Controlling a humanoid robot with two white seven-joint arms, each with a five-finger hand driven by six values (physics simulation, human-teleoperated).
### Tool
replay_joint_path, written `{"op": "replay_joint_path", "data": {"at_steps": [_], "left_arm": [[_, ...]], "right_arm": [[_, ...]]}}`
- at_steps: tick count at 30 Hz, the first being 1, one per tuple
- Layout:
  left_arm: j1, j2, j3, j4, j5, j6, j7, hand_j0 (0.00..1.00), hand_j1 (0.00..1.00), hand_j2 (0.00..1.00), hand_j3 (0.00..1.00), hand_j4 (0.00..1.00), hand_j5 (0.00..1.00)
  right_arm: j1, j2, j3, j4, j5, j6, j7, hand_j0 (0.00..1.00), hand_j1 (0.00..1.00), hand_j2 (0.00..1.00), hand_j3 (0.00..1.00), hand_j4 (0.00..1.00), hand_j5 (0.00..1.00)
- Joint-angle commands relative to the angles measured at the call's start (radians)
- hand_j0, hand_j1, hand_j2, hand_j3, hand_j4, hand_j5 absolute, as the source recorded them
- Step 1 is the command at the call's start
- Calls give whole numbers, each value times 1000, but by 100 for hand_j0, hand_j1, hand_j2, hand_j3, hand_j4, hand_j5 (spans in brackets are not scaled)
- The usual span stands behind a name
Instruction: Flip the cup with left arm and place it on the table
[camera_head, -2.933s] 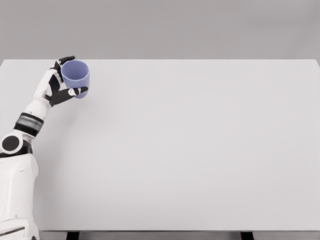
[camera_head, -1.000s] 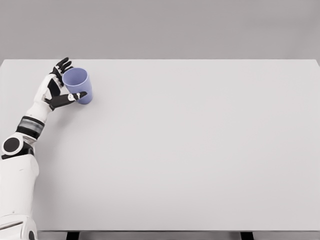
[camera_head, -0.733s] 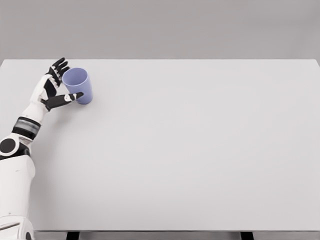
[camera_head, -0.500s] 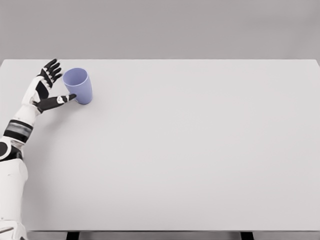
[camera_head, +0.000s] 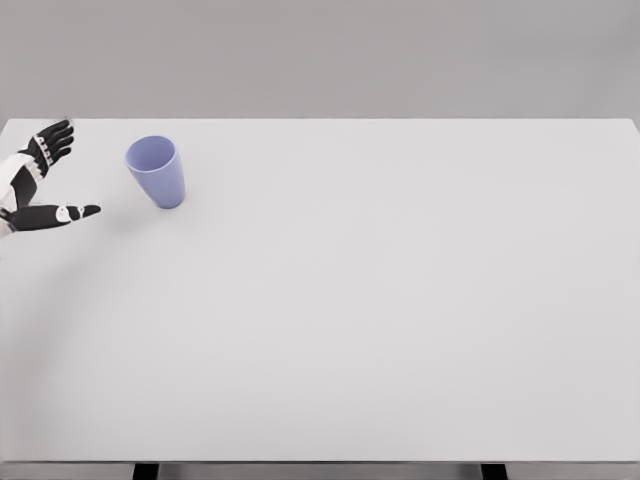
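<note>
Cup (camera_head: 156, 172) is standing upright on the counter (camera_head: 380, 300); left hand (camera_head: 35, 190), at nine o'clock with fingers released, is clear of it.

Left hand (camera_head: 35, 185) cut off by left edge; wrist and arm not seen. Table (camera_head: 400, 300) cropped at left and right edges. Table legs clipped at bottom edge.

I see a periwinkle-blue cup (camera_head: 156, 171) on a plain pale-grey tabletop (camera_head: 380, 300); at nine o'clock, my left robot hand (camera_head: 38, 190) is black and white.
</note>
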Motion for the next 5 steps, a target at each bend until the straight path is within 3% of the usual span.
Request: {"op": "replay_joint_path", "data": {"at_steps": [1, 5], "left_arm": [[0, 63, -40, -51, 14, 1, -3, 100, 100, 100, 100, 100, 100], [38, 83, -49, -109, 14, -4, -3, 100, 100, 100, 100, 100, 100]], "right_arm": [[0, 0, 0, 0, 0, 0, 0, 100, 100, 100, 100, 100, 100], [0, 0, 0, 0, 0, 0, 0, 100, 100, 100, 100, 100, 100]]}}
